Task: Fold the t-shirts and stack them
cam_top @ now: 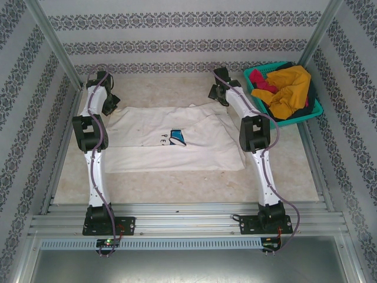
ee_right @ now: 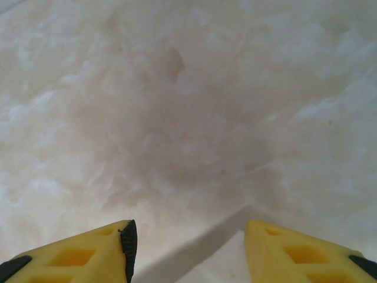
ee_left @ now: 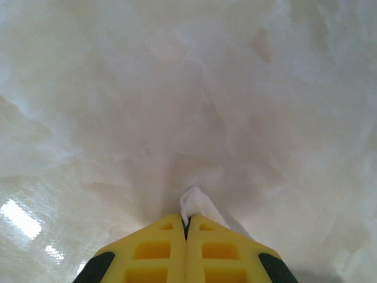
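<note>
A cream-white t-shirt [cam_top: 153, 132] lies spread on the table, partly folded, with part of its blue print [cam_top: 177, 137] and lettering showing. My left gripper [cam_top: 110, 107] is at the shirt's far left corner. In the left wrist view my left gripper [ee_left: 187, 219] is shut on a pinch of the white cloth [ee_left: 199, 203]. My right gripper [cam_top: 218, 94] hovers at the shirt's far right corner. In the right wrist view my right gripper [ee_right: 188, 234] is open with nothing between its fingers, and the shirt's edge [ee_right: 227, 265] lies just below them. Mustard-yellow [cam_top: 290, 91], magenta [cam_top: 259, 79] and dark [cam_top: 310, 97] shirts lie heaped in the basket.
A teal mesh basket [cam_top: 297, 120] stands at the far right of the table. Patterned walls and metal posts close in the back and both sides. Bare marbled tabletop [cam_top: 177, 186] lies between the shirt and the arm bases.
</note>
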{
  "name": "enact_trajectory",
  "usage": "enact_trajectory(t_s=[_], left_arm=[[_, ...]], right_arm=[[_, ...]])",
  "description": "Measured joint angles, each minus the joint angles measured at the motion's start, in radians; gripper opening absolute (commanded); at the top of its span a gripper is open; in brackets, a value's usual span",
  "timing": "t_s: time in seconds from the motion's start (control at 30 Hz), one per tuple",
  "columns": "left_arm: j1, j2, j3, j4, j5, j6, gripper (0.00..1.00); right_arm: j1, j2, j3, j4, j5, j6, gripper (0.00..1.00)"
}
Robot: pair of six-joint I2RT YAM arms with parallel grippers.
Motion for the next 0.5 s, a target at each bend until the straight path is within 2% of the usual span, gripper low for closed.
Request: enact_trajectory(t_s=[0.23, 0.43, 0.5], left_arm=[[0.000, 0.000, -0.002, 0.006, 0.007, 0.000, 0.00], [0.000, -0.004, -0.011, 0.016, 0.014, 0.000, 0.00], [0.000, -0.006, -0.013, 0.018, 0.015, 0.000, 0.00]], right_arm=[[-0.002, 0.000, 0.007, -0.073, -0.014, -0.026, 0.50], [-0.021, 0.016, 0.031, -0.097, -0.055, -0.033, 0.31], [-0.028, 0.020, 0.035, -0.103, -0.063, -0.036, 0.18]])
